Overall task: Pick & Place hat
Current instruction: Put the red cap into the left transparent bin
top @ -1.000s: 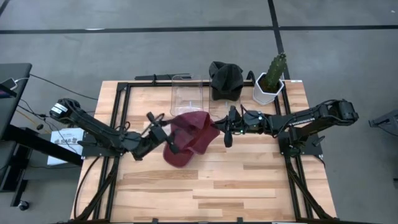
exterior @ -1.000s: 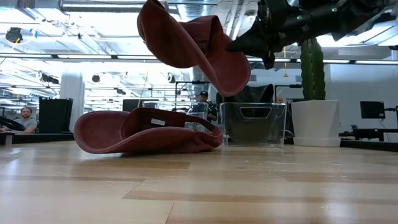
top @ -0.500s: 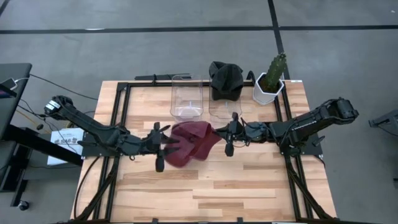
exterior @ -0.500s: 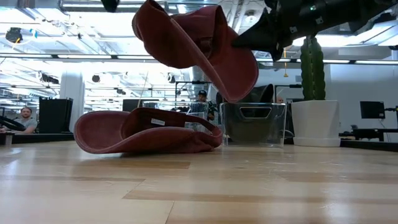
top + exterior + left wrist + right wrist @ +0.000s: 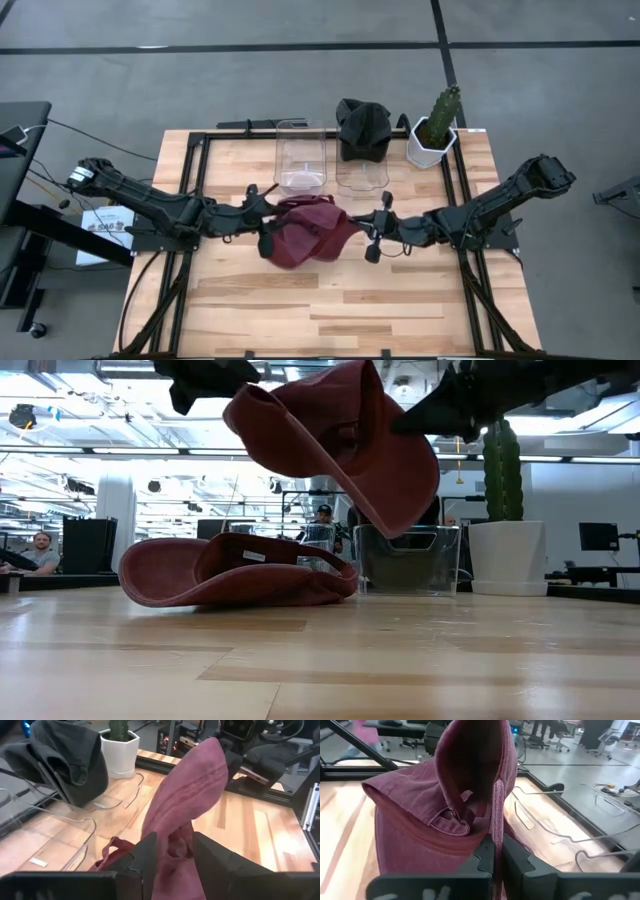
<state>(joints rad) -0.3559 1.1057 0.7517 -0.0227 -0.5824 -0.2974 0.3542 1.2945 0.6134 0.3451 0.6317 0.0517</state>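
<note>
A maroon hat (image 5: 340,450) hangs in the air over the middle of the table, held by my right gripper alone. My left gripper (image 5: 266,226) is part open at its left side and my right gripper (image 5: 366,233) is shut on its right side. In the low view, the left gripper (image 5: 205,375) shows at the upper left and the right gripper (image 5: 450,405) at the upper right. A second maroon hat (image 5: 235,570) lies below on its brim on the wooden table (image 5: 400,290). My left gripper has cloth of the hat (image 5: 175,855) between its two fingers (image 5: 150,852), not yet pinched. It comes nearly level from the table's left. The hat rises beyond the fingers, clear of the table. My right gripper pinches the edge of the hat's brim (image 5: 496,815) between its two fingers (image 5: 485,855). The fingers come nearly level from the table's right. The hat stands folded in front of them, lifted clear.
At the far edge stand a clear container (image 5: 300,155), a black hat (image 5: 362,128) above a second clear container (image 5: 362,178), and a cactus in a white pot (image 5: 435,130). People sit in the room beyond the table.
My right gripper has swung toward the table's near edge, still shut on the brim. My left gripper has rolled and come down a little. The held hat has turned, staying clear of the lower hat.
</note>
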